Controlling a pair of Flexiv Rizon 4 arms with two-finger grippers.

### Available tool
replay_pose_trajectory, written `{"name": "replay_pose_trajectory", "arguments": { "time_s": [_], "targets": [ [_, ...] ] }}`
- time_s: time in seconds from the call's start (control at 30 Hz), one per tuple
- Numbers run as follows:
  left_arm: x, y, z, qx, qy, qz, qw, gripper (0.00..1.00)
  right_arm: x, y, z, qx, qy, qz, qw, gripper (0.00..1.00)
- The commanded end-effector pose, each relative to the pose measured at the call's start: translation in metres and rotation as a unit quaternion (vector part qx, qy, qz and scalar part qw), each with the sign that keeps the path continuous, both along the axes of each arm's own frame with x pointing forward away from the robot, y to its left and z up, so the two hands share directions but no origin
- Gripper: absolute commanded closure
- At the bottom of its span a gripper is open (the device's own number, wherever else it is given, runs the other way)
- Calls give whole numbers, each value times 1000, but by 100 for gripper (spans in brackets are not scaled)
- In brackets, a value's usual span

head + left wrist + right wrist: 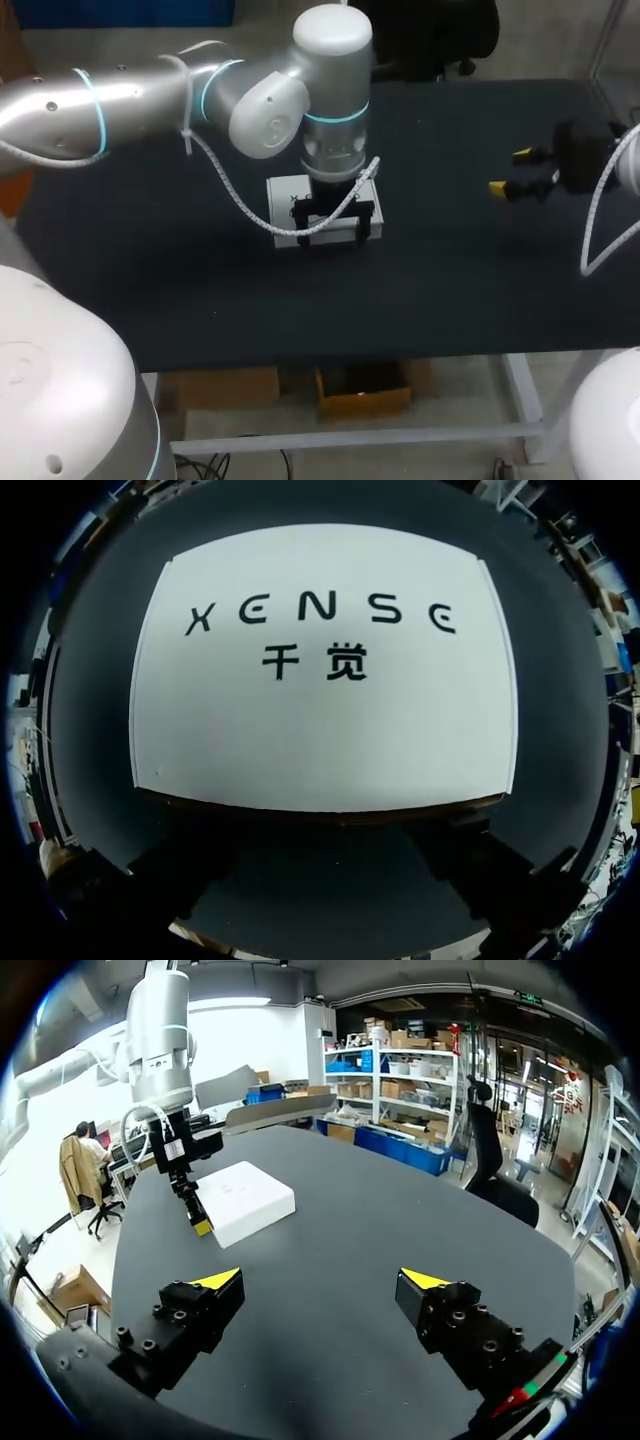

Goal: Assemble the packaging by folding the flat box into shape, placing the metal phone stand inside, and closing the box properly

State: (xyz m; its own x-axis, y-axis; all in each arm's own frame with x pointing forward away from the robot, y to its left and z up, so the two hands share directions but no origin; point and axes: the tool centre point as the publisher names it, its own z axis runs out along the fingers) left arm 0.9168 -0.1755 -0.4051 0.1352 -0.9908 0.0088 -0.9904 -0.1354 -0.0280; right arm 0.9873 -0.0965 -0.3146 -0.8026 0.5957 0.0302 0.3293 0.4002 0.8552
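Note:
A white box (290,190) with black print lies flat and closed on the black table (150,260), near the middle. My left gripper (335,230) hangs right over the box's front edge. In the left wrist view the box (320,660) fills the space ahead of my left gripper (335,880), whose dark fingers stand wide open at the near edge, holding nothing. My right gripper (512,172) is open at the table's right side, well clear of the box. In the right wrist view my right gripper (322,1280) is empty, the box (245,1200) far ahead. No metal phone stand shows.
A white cable (240,205) loops from my left arm down beside the box. The left arm's big joint (330,90) hides part of the box from above.

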Motion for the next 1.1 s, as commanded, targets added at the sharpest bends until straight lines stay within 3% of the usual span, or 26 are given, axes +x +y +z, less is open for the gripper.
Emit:
{"name": "replay_pose_trajectory", "arguments": {
  "time_s": [0.03,1.1],
  "targets": [
    [15,0,-3,4,9,0,1000,0,9,1,-2,5,-2,3,1000,0],
    [92,13,0,12,0,-15,1000,0,44,11,8,-5,-15,-6,1000,0]
  ]
}}
